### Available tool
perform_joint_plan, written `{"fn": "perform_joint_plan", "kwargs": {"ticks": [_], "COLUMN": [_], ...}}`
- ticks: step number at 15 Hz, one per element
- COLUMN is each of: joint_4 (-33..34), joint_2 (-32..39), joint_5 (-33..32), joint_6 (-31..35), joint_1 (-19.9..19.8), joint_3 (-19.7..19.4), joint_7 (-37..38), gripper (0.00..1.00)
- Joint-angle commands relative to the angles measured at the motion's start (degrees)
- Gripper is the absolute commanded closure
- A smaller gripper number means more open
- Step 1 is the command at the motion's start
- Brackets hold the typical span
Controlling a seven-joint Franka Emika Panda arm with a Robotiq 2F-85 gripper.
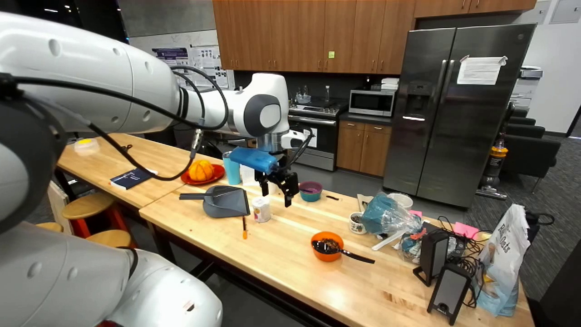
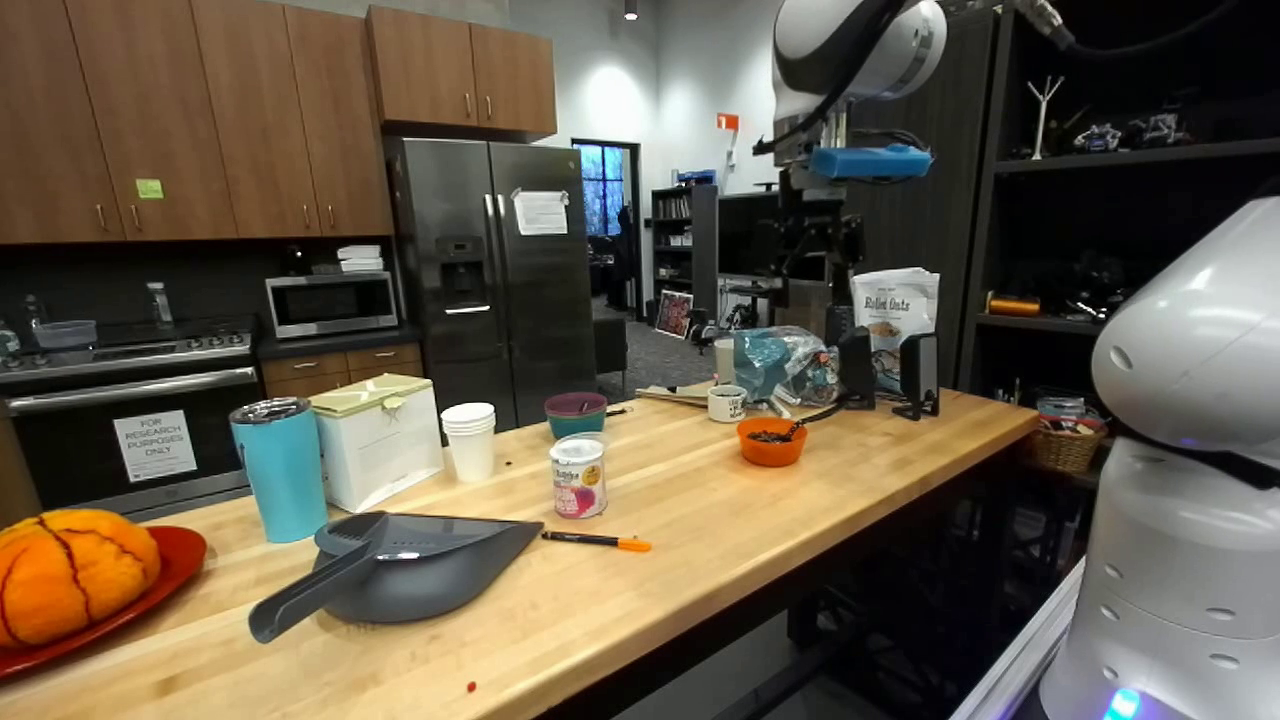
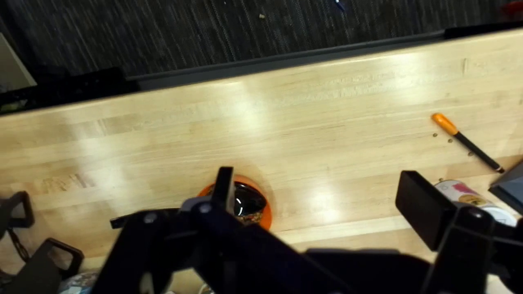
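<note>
My gripper [image 3: 318, 183] stands open above the wooden table, its fingers wide apart with bare wood and part of an orange bowl seen between them. In the wrist view, the left finger [image 3: 224, 185] covers part of the orange bowl [image 3: 266, 212], which holds dark bits and a black spoon [image 3: 250, 199]. Behind the right finger lies a white can with a pink label [image 3: 461, 190], partly hidden. An orange-capped black marker [image 3: 470, 143] is farther right, near the grey dustpan [image 3: 510, 185]. In an exterior view, the gripper [image 1: 277, 195] hangs above table height near the can [image 1: 261, 211]; the bowl [image 1: 327, 257] sits apart.
A teal bowl [image 1: 311, 196], a mug [image 1: 357, 227], a plastic bag [image 1: 386, 213], black speakers [image 1: 449, 288] and an oats bag [image 1: 501, 263] stand around. Paper cups [image 2: 470, 450], a white box [image 2: 385, 445], a blue tumbler [image 2: 283, 475] and a pumpkin [image 2: 75, 575] on a red plate line the other end.
</note>
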Motion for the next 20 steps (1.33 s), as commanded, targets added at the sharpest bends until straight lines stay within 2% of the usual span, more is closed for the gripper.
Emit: {"fn": "perform_joint_plan", "kwargs": {"ticks": [1, 7, 12, 20], "joint_4": [0.16, -1.21, -2.68, 0.64], "joint_2": [1.88, 5.64, 7.47, 15.27], "joint_5": [0.91, 0.0, -0.14, -1.91], "joint_6": [2.9, 12.74, 19.8, 24.64], "joint_1": [-3.69, -9.84, -13.6, -18.63], "joint_3": [-0.14, 0.09, -1.08, -7.42], "joint_7": [7.28, 20.36, 28.02, 26.34], "gripper": [0.0, 0.0, 0.0, 0.0]}}
